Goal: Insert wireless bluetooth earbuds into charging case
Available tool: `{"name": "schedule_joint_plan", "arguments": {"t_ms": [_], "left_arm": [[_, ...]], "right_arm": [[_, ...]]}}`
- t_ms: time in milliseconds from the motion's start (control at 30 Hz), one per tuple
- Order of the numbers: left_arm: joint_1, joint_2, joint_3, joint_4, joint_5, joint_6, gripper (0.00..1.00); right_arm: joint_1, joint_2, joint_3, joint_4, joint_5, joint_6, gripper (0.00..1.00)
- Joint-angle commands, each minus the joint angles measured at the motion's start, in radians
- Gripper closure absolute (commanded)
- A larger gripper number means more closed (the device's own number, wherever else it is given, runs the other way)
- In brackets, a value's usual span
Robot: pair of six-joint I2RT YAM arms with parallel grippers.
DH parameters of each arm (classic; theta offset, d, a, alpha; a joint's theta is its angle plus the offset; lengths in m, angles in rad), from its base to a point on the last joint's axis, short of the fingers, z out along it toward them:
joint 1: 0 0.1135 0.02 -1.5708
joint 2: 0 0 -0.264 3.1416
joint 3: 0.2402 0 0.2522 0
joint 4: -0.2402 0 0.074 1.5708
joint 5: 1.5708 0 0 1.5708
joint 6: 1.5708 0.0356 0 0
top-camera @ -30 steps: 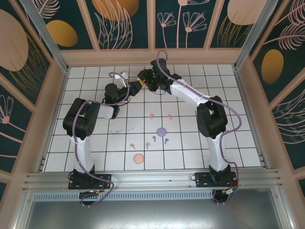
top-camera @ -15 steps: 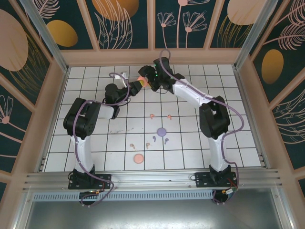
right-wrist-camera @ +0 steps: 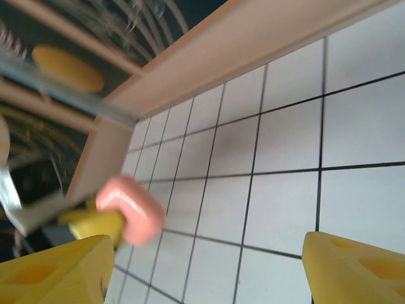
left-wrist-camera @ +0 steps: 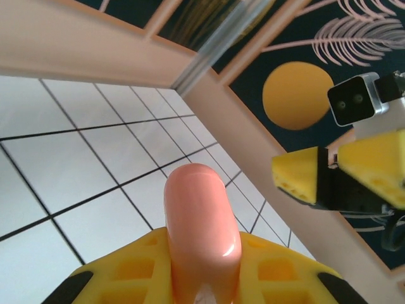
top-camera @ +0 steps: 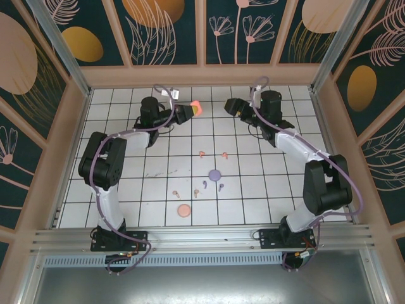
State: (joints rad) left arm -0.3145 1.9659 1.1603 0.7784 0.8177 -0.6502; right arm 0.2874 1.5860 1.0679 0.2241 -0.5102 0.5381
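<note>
My left gripper (top-camera: 188,110) is shut on a salmon-pink charging case (top-camera: 195,107), held up over the back of the table. In the left wrist view the case (left-wrist-camera: 201,228) stands up between the yellow fingers (left-wrist-camera: 120,272). My right gripper (top-camera: 230,107) hangs open a short way to the right of the case, nothing between its fingers (right-wrist-camera: 354,269). The right wrist view has the case (right-wrist-camera: 131,209) at its left. Several tiny earbuds lie mid-table: two salmon (top-camera: 201,154) (top-camera: 224,154), two pink-orange (top-camera: 176,193), two purple (top-camera: 221,187).
A round purple case (top-camera: 215,173) and a round pink case (top-camera: 184,210) lie flat among the earbuds. The wooden back wall (top-camera: 202,75) runs just behind both grippers. White tiles stretch free to either side.
The right gripper has opened and drawn back to the right, away from the case. The left gripper, still holding the case, has shifted slightly back and right.
</note>
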Motion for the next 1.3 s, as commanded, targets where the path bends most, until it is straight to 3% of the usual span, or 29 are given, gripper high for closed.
{"name": "schedule_joint_plan", "arguments": {"t_ms": [0,200,667,1267], "left_arm": [[-0.003,-0.01,0.079,-0.164,0.125,0.092,1.0],[-0.003,0.025,0.169,-0.245,0.208,0.104,1.0],[-0.003,-0.001,0.168,-0.259,0.247,0.101,1.0],[-0.013,-0.088,0.116,-0.226,0.287,0.093,1.0]], "right_arm": [[0.011,-0.008,-0.013,0.121,-0.238,-0.221,0.23],[0.037,0.058,0.032,0.108,-0.333,-0.268,0.27],[0.096,0.206,0.213,-0.003,-0.296,-0.322,0.33],[0.038,0.295,0.204,0.01,-0.213,-0.248,0.45]]}}
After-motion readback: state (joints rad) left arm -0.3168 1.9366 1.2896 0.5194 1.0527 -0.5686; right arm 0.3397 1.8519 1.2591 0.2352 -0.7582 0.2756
